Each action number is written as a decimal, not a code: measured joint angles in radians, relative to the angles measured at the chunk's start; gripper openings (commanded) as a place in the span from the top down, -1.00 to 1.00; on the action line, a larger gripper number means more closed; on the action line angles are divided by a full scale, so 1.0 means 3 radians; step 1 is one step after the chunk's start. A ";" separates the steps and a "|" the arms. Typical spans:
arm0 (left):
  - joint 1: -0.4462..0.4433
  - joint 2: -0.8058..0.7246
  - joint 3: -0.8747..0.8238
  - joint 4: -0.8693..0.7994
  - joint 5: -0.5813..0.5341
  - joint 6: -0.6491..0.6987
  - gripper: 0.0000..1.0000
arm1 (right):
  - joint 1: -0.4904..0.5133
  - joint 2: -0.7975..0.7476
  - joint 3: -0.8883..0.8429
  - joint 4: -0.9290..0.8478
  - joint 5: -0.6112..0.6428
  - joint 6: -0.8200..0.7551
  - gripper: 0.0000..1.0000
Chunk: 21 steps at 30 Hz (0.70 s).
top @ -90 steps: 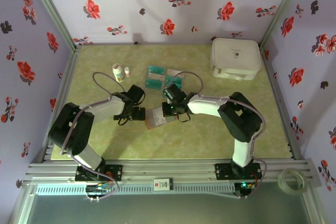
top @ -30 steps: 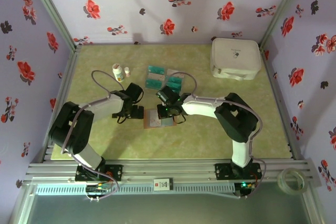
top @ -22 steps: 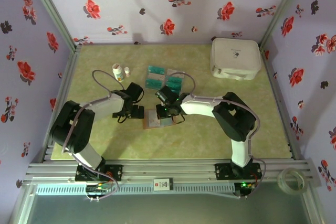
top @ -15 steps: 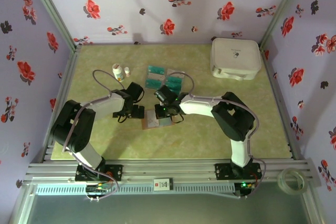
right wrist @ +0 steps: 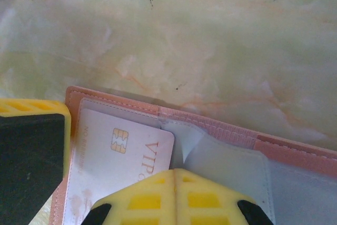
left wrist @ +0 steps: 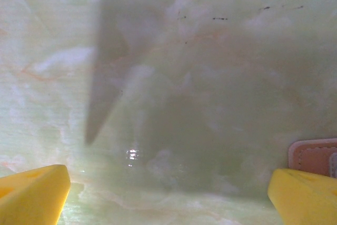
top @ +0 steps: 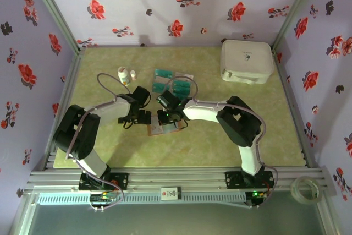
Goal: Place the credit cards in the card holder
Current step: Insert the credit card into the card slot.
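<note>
Over the table (top: 231,141), top camera: the right gripper (top: 165,118) has slid left over the last few seconds and now sits directly above the card holder (top: 158,130), which lies flat near the middle of the near half. The left gripper (top: 141,118) waits just beside the holder's left edge and has not moved. Loose credit cards (top: 162,73) lie in a cluster further back, well apart from the holder. A white case (top: 246,61) and small bottles (top: 124,75) stand clear of the work. Judgement: the leftward slide reads as a card being pushed into a pocket, with the cluster behind still to do.

Left wrist camera: fingers (left wrist: 31,193) spread wide, nothing between them, bare marbled surface beneath. One reddish corner of the holder shows at the right edge, close to the right finger but apart from it. This nearness is also legible from above.

Right wrist camera: the holder lies open, with clear plastic pockets over pinkish leather. A white card (right wrist: 124,146) with a chip and "VIP" lettering lies partly under the left pocket's flap, its right edge exposed. The right fingers (right wrist: 174,193) are closed down at the card's near edge. Whether they pinch it or only press on it cannot be told.
</note>
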<state>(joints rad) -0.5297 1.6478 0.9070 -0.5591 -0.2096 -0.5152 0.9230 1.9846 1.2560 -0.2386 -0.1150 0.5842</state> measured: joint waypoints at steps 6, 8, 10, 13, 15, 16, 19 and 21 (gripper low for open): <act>0.0017 -0.0031 0.0003 -0.0033 0.0000 0.0008 -0.99 | 0.0009 -0.0076 -0.0023 -0.0004 0.0032 0.0009 0.65; 0.0024 -0.0043 0.0004 -0.0046 0.0000 0.0009 -0.99 | 0.0018 -0.0174 -0.0089 -0.0004 0.0051 0.0008 0.61; 0.0032 -0.0057 0.0004 -0.0047 0.0001 0.0008 -0.99 | 0.0024 -0.0275 -0.0174 0.0004 0.0069 0.0006 0.60; 0.0043 -0.0103 0.0004 -0.0048 0.0001 0.0008 -0.99 | 0.0029 -0.0387 -0.0303 0.0010 0.0102 0.0008 0.60; 0.0047 -0.0145 0.0004 -0.0052 0.0001 0.0008 -0.99 | 0.0028 -0.0417 -0.0397 0.0032 0.0114 0.0010 0.62; 0.0047 -0.0165 0.0004 -0.0057 0.0001 0.0008 -0.99 | 0.0028 -0.0420 -0.0446 0.0041 0.0114 0.0013 0.63; 0.0053 -0.0210 0.0004 -0.0076 0.0001 0.0006 -0.99 | 0.0028 -0.0425 -0.0577 0.0095 0.0126 0.0048 0.67; 0.0060 -0.0231 0.0003 -0.0088 0.0001 0.0006 -0.99 | 0.0028 -0.0465 -0.0618 0.0142 0.0127 0.0072 0.68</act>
<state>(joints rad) -0.5117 1.5784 0.9077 -0.5854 -0.2092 -0.5133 0.9314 1.8450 1.0706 -0.1959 -0.0769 0.6060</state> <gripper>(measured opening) 0.996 0.164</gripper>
